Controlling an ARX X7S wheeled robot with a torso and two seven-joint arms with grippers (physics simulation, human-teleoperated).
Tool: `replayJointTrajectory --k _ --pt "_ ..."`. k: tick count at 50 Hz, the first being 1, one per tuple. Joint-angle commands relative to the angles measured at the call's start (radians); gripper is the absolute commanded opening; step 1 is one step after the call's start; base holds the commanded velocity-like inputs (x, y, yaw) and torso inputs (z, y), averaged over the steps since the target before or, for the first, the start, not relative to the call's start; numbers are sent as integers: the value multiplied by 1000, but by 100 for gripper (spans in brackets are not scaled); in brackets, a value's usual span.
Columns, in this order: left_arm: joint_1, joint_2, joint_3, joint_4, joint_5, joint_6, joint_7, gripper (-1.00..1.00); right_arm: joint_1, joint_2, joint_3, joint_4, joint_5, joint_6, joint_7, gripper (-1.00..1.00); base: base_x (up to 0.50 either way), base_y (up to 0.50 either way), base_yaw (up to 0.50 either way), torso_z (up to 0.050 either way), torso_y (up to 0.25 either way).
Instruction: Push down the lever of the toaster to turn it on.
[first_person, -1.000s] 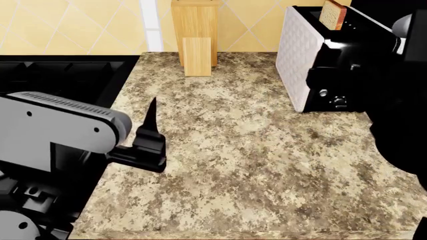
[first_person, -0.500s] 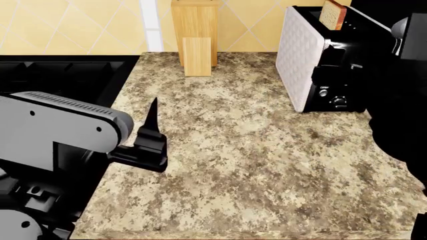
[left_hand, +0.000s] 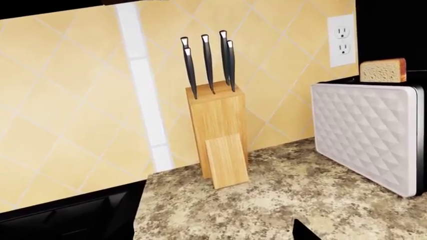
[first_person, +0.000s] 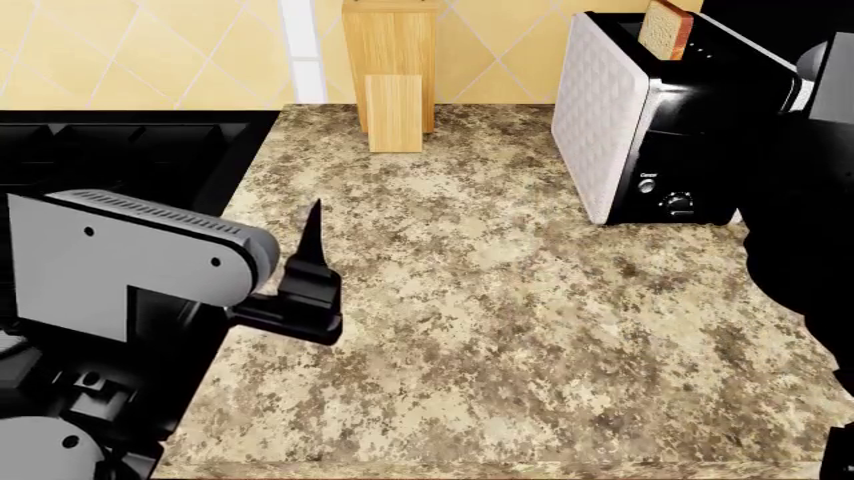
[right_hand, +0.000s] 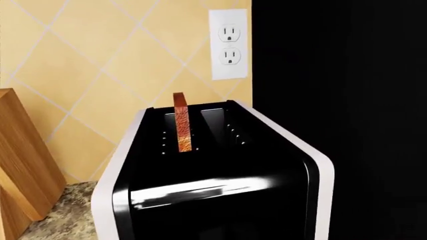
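Note:
The toaster (first_person: 601, 110) stands at the counter's back right, with white dimpled sides, a black end panel facing me and small silver knobs (first_person: 647, 183) low on it. A slice of bread (first_person: 663, 28) sticks up from its slotted top. I cannot make out the lever against the black panel. My right arm (first_person: 801, 220) is a dark mass beside the panel, and its gripper does not show clearly. The right wrist view looks down on the toaster (right_hand: 200, 190) from close by. My left gripper (first_person: 304, 235) hangs open and empty over the counter's left side.
A tan wooden knife block (first_person: 390, 60) stands against the tiled back wall, left of the toaster. A black stovetop (first_person: 120, 150) borders the speckled counter (first_person: 534, 330) on the left. A wall outlet (right_hand: 230, 42) sits behind the toaster.
The black parts of my right arm that covered the toaster's end panel have drawn back to the right, uncovering the panel. My left arm has shifted slightly right and toward me.

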Motion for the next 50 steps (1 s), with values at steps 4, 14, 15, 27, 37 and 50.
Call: replayJointTrajectory --k 4,14,15,27,37,50 --pt "-46 -21 20 -21 -68 15 -54 100 0 0 -5 3 -4 -10 -2 -100 0 0 0 0 0" --pt "-48 -36 19 -17 -85 26 -61 100 2 4 -12 7 -8 -17 -8 -100 0 0 0 0 0" --pt "-36 -34 15 -10 -73 27 -51 100 3 4 -13 7 -8 -17 -9 -100 0 0 0 0 0" --pt "-50 -37 29 -18 -76 32 -56 100 32 7 -17 0 0 -5 -8 -100 0 0 0 0 0" --pt "-50 -38 35 -19 -69 37 -54 100 53 9 -32 8 -9 -8 -14 -100 0 0 0 0 0" --pt "-30 -74 13 -4 -95 57 -51 100 72 12 -28 1 -1 -1 -8 -100 0 0 0 0 0"
